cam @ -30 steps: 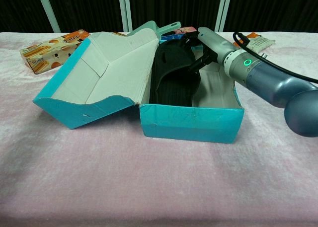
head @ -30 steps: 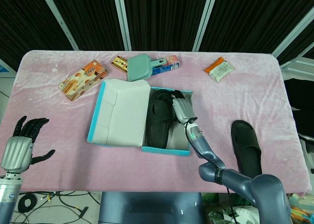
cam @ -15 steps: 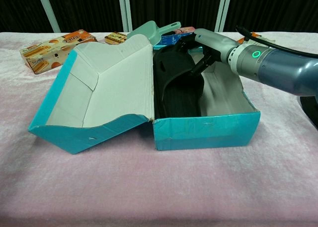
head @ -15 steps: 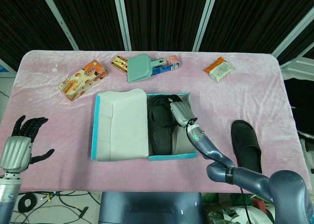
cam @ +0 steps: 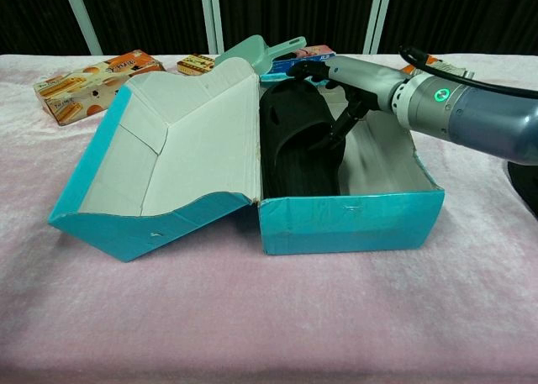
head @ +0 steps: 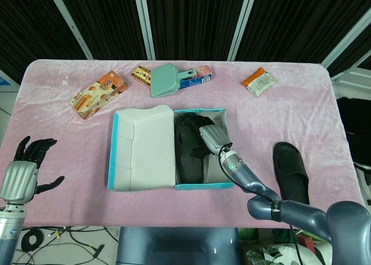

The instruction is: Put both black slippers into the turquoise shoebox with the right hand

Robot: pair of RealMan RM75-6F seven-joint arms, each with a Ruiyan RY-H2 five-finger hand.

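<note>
The turquoise shoebox (head: 200, 187) (cam: 349, 220) stands mid-table, its lid (head: 145, 146) (cam: 181, 144) folded open to the left. One black slipper (head: 188, 152) (cam: 294, 144) leans inside against the lid-side wall. My right hand (head: 211, 138) (cam: 340, 73) reaches into the box and grips this slipper's strap, fingers over its upper edge and thumb against its side. The second black slipper (head: 290, 169) lies on the table to the right of the box. My left hand (head: 26, 169) hangs off the table's near left corner, fingers apart and holding nothing.
Along the far side lie an orange snack box (head: 97, 94) (cam: 84, 77), a green dustpan (head: 168, 79) (cam: 261, 52) over flat packets, and an orange packet (head: 258, 81). A pink cloth (head: 69, 160) covers the table.
The shoebox has swung square and slid a little toward me. The slipper sits much as before in the box, and my right hand has shifted a little. The left hand has not moved.
</note>
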